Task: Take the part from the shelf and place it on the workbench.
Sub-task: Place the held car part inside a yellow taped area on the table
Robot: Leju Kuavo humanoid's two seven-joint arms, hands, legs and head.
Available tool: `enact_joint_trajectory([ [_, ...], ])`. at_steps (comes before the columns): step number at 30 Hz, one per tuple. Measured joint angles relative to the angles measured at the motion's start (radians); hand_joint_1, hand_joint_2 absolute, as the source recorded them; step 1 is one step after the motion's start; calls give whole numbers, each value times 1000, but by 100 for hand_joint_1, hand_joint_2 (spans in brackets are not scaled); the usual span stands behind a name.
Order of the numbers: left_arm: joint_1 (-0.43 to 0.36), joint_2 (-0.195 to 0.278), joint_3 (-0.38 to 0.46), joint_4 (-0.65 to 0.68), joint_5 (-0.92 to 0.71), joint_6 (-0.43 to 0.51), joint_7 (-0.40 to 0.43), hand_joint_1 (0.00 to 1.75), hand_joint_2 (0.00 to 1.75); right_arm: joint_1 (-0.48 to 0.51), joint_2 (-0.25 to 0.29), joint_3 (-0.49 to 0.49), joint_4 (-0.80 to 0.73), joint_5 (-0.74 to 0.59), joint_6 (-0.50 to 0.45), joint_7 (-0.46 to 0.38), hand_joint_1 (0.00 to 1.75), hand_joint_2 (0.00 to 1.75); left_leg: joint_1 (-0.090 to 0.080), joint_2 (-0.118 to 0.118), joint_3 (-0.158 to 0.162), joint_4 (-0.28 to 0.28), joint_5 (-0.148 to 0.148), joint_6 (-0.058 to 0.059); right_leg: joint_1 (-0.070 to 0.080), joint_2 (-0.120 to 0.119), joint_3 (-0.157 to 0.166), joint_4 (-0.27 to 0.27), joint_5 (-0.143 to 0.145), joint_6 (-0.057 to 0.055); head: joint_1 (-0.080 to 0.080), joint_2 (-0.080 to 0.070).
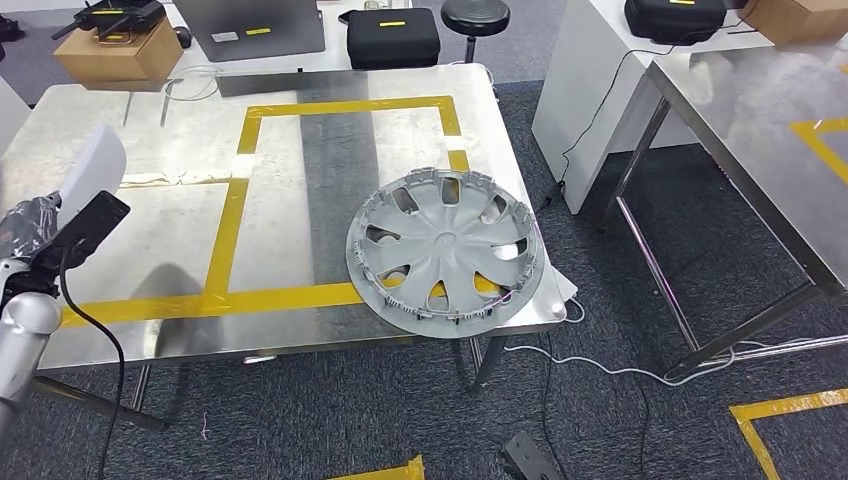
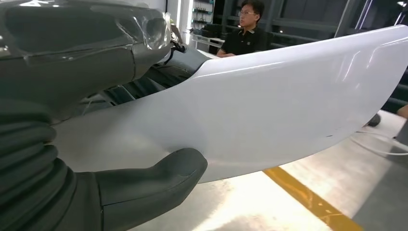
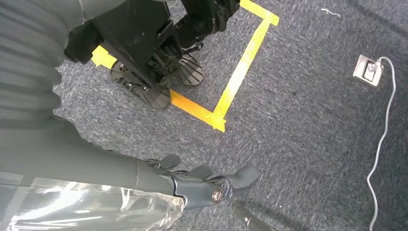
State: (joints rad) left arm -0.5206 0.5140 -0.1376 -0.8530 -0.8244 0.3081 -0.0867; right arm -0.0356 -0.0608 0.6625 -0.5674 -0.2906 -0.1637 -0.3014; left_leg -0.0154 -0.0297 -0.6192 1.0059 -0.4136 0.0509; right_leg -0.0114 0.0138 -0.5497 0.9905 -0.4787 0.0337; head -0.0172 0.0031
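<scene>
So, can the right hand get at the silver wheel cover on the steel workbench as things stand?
Probably not right away. The right hand hangs low over the grey carpet, holding nothing, while the silver wheel cover lies up on the steel workbench near its front right corner. The arm must lift first.

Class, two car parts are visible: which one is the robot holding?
The glossy white curved panel, held in the left hand. The silver-grey wheel cover lies untouched on the steel workbench.

Workbench (image 1: 300,170) mostly bare steel — only the hubcap (image 1: 444,250) blocks its near right corner.
</scene>
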Motion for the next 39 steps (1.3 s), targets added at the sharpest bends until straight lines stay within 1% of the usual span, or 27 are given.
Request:
enact_joint_trajectory([
  [4,11,0,1,25,10,-2,-9,175,175,-6,6,0,11,2,3,-1,0,175,0,0,0,0,0,0,0,0,0,0,0,0,0,0],
  [8,38,-3,6,29,46,-33,-42,175,175,-9,8,0,20,2,12,-7,0,175,0,0,0,0,0,0,0,0,0,0,0,0,0,0],
  [12,59,-5,7,27,91,-58,-113,175,175,-9,6,0,25,-1,17,-10,0,175,0,0,0,0,0,0,0,0,0,0,0,0,0,0],
  [18,72,-7,7,3,169,-91,-221,175,175,-9,4,0,30,-10,18,-23,0,175,0,0,0,0,0,0,0,0,-1,0,0,0,0,0],
  [20,72,-9,7,-10,195,-105,-244,175,175,-9,2,0,30,-14,18,-25,0,175,0,0,0,0,0,0,0,0,-1,0,0,0,0,0],
  [25,72,-12,7,-29,212,-114,-253,175,175,-9,-1,0,32,-17,18,-26,0,175,0,2,0,0,0,0,0,0,-1,0,2,-3,0,0],
  [29,72,-12,7,-35,215,-115,-254,175,175,-9,-2,0,33,-17,18,-27,0,175,0,2,0,0,0,0,0,1,-1,0,2,-3,0,0],
  [36,71,-14,7,-42,267,-148,-278,175,175,-9,-3,0,35,-24,18,-34,0,175,0,2,0,0,0,0,0,1,-1,0,2,-3,0,0],
  [39,71,-14,7,-44,271,-151,-281,44,175,-9,-3,0,36,-25,17,-35,0,44,0,2,0,0,0,0,0,1,-1,0,2,-3,0,0],
])
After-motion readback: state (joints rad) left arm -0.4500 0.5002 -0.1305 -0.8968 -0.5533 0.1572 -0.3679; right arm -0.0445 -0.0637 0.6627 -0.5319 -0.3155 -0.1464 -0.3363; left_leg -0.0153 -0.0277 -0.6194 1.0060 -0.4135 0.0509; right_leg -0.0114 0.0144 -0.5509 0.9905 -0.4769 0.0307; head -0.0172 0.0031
